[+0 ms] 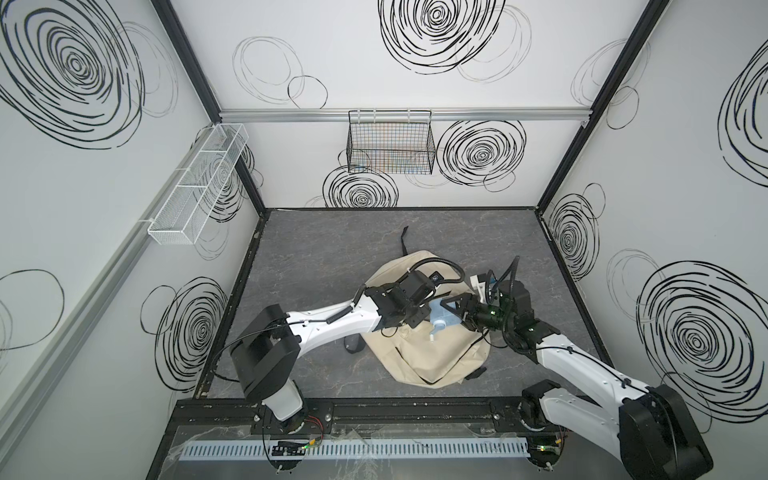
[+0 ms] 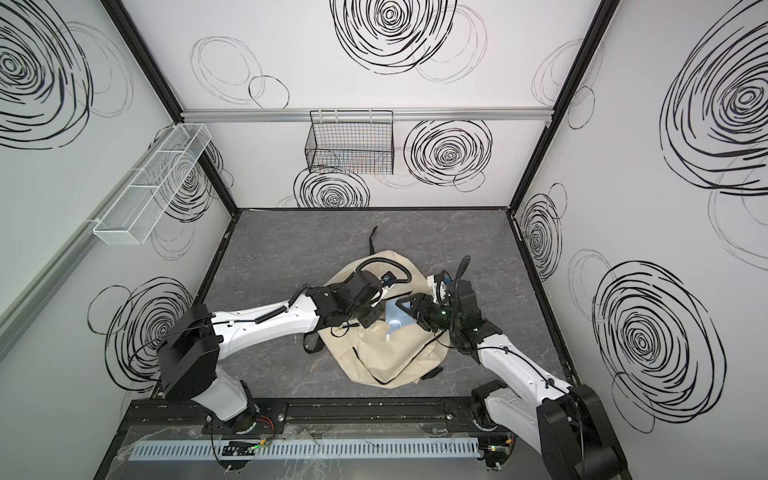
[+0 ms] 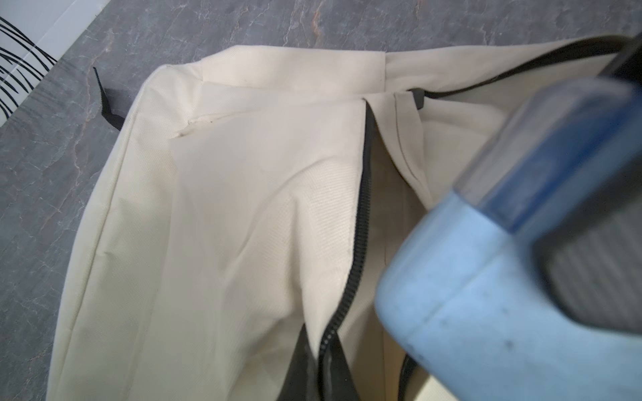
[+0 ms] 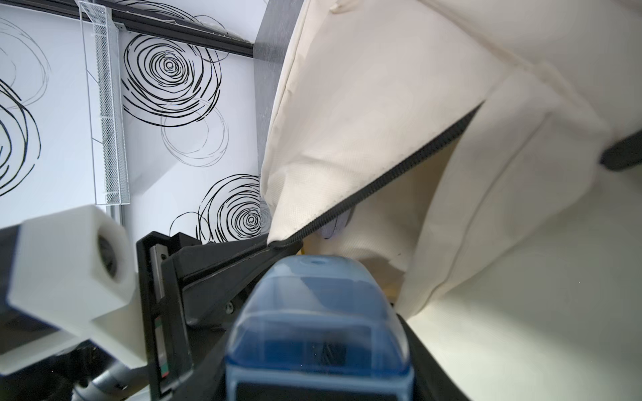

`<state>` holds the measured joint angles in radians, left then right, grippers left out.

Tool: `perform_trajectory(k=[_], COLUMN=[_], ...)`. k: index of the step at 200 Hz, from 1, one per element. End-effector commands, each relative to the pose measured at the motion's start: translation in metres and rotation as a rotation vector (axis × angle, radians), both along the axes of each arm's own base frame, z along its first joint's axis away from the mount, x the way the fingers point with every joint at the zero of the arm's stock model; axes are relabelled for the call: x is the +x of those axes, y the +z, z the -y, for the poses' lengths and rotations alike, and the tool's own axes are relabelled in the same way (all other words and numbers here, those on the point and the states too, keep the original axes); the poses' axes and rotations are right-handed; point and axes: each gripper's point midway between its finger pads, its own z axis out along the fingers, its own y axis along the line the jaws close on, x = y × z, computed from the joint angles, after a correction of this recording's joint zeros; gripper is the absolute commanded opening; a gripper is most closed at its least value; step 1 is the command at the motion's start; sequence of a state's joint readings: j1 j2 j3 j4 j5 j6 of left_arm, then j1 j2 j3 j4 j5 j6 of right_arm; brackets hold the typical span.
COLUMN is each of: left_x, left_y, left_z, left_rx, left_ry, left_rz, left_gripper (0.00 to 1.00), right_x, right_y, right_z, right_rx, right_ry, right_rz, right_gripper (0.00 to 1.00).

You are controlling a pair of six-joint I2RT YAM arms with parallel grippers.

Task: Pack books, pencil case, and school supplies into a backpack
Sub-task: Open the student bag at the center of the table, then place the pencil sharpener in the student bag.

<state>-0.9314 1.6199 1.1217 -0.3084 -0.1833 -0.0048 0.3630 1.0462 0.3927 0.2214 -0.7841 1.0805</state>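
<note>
Light blue boxy pencil sharpener [image 1: 439, 319] with pale crank, clamped in right hand [image 1: 454, 313], centre of frame in both top views, over open zip mouth of floppy cream fabric backpack [image 1: 415, 361]. Left hand [image 1: 423, 311] closed, pinching backpack's black zipper edge. Backpack lies on grey marbled table [image 1: 316, 257].

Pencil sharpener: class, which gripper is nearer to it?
Right. The right gripper is clamped on the pencil sharpener over the backpack; the left gripper is just beside it, pinching the backpack's zip edge.
</note>
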Motion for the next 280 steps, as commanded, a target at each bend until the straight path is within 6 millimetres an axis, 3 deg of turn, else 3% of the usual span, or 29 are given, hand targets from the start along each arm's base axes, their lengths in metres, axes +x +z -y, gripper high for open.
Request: perform_trajectory(k=[1, 45, 76, 148, 179, 237, 280], left_x=[0.005, -0.004, -0.007, -0.009, -0.009, -0.007, -0.011], left_y=[0.053, 0.08, 0.072, 0.071, 0.065, 0.036, 0.034], left_z=[0.018, 0.033, 0.035, 0.046, 0.048, 0.03, 0.034], left_rx=[-0.179, -0.318, -0.314, -0.376, -0.366, -0.324, -0.36], left_ry=[0.012, -0.025, -0.037, -0.056, -0.067, -0.032, -0.042], left_rz=[0.06, 0.037, 0.012, -0.014, -0.028, -0.053, -0.083], left_gripper=[0.0, 0.0, 0.0, 0.0, 0.0, 0.0, 0.0], right_x=[0.01, 0.026, 0.041, 0.055, 0.06, 0.064, 0.066], right_y=[0.027, 0.038, 0.039, 0.01, 0.016, 0.037, 0.016], right_z=[-0.013, -0.009, 0.003, 0.003, 0.004, 0.017, 0.017], right_rx=[0.099, 0.16, 0.171, 0.157, 0.224, 0.314, 0.266], right_ry=[-0.001, -0.124, -0.235, -0.33, -0.348, -0.36, -0.372], right_rz=[0.041, 0.07, 0.074, 0.025, 0.015, 0.0, -0.026], right_gripper=[0.3, 0.3, 0.31, 0.31, 0.3, 0.29, 0.29])
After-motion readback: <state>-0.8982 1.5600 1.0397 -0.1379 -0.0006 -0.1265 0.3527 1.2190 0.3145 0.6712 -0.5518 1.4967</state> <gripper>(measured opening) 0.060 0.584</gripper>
